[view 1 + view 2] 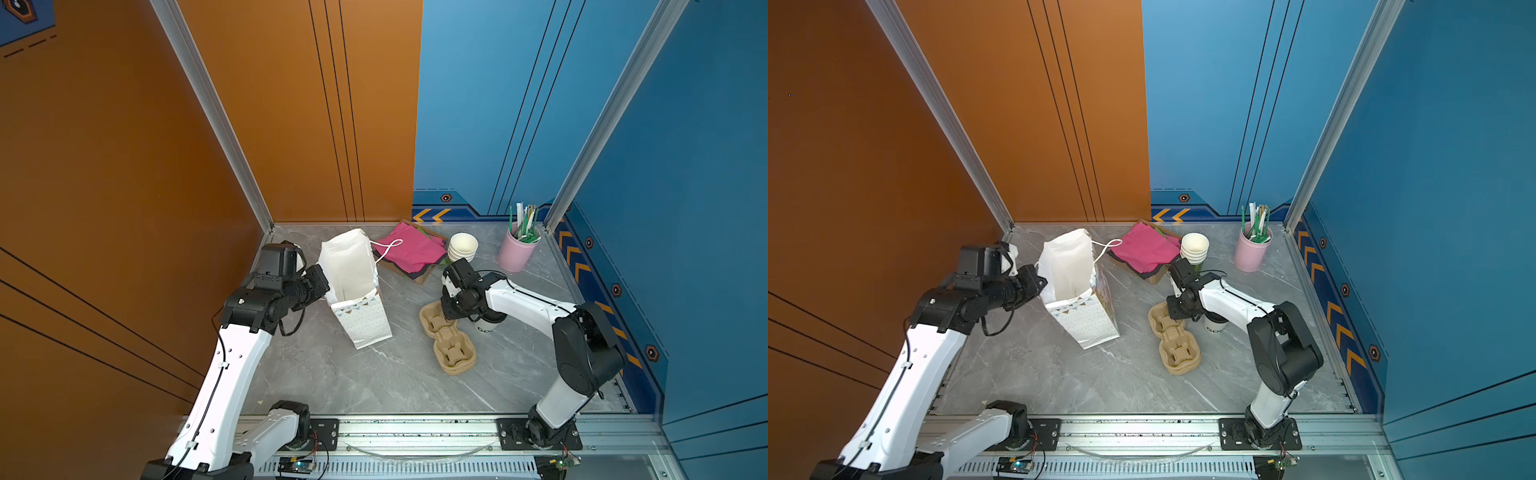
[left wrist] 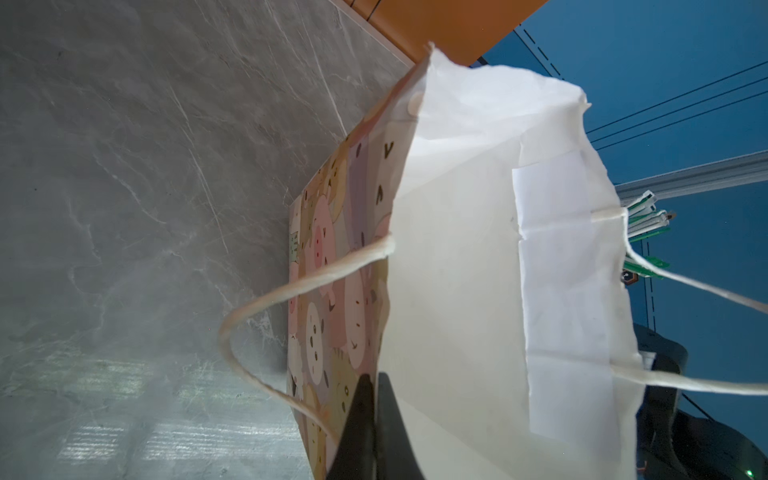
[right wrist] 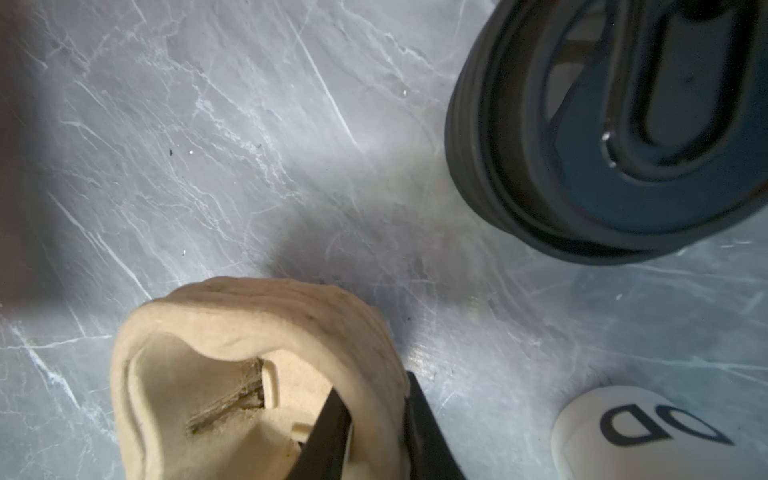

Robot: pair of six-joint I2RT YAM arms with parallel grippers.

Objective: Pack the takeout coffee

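Observation:
The takeout coffee (image 1: 487, 325), a white cup with dark lettering and a black lid, stands just right of the tan pulp cup carrier (image 1: 451, 353) in both top views; the right arm partly covers it. Its lettered side (image 3: 648, 428) shows in the right wrist view. My right gripper (image 3: 372, 386) reaches down at the carrier's far end, one finger inside the pocket and one outside, partly open around the rim (image 3: 249, 324). My left gripper (image 2: 372, 378) is shut on the top edge of the white paper bag (image 2: 457, 249), which stands open at the left (image 1: 353, 266).
A stack of lidless white cups (image 1: 462, 245) and pink napkins in a cardboard tray (image 1: 409, 251) sit at the back. A pink holder of straws (image 1: 517, 249) stands in the back right corner. A stack of black lids (image 3: 602, 124) is close beyond the carrier.

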